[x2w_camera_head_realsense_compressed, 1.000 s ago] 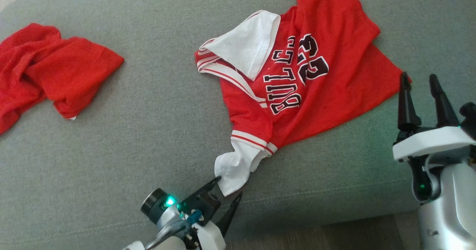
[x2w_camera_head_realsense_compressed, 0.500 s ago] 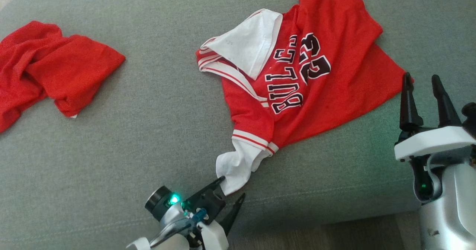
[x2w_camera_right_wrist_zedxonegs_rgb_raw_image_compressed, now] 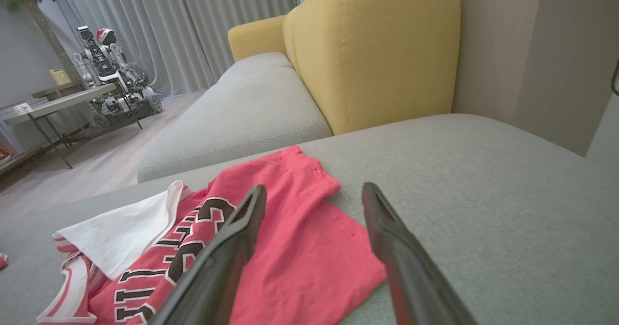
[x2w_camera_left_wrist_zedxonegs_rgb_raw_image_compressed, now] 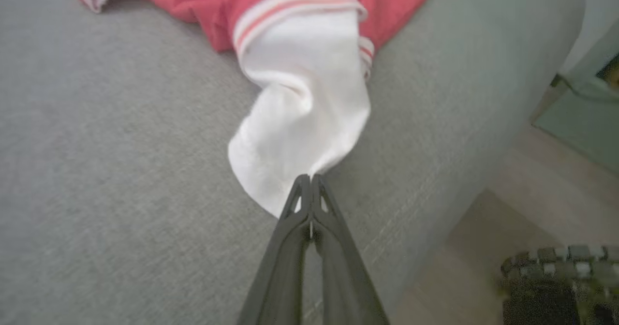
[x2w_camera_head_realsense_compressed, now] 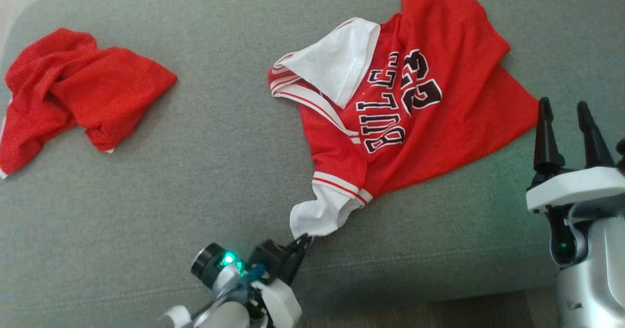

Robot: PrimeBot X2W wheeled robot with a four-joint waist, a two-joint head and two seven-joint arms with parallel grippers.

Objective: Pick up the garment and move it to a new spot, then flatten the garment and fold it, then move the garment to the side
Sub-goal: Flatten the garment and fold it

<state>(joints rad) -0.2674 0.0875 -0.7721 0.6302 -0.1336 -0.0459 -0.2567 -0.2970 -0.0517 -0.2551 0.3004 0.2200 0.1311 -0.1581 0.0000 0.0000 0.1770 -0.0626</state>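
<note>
Your robot's left gripper (x2w_camera_head_realsense_compressed: 303,240) tapers to slim black fingers (x2w_camera_left_wrist_zedxonegs_rgb_raw_image_compressed: 285,267) above a white mount (x2w_camera_head_realsense_compressed: 281,304), a round black lens barrel (x2w_camera_head_realsense_compressed: 202,265) and a green status light (x2w_camera_head_realsense_compressed: 227,258). Your right gripper (x2w_camera_head_realsense_compressed: 563,104) carries matching black spikes on a white bracket (x2w_camera_head_realsense_compressed: 573,187), with a silver forearm (x2w_camera_head_realsense_compressed: 593,274) below.

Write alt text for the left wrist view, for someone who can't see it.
The left end effector, fingers shut, pinches the tip of the white sleeve of a red jersey lying on a grey cushion. Pale floor shows at the lower right.
</note>
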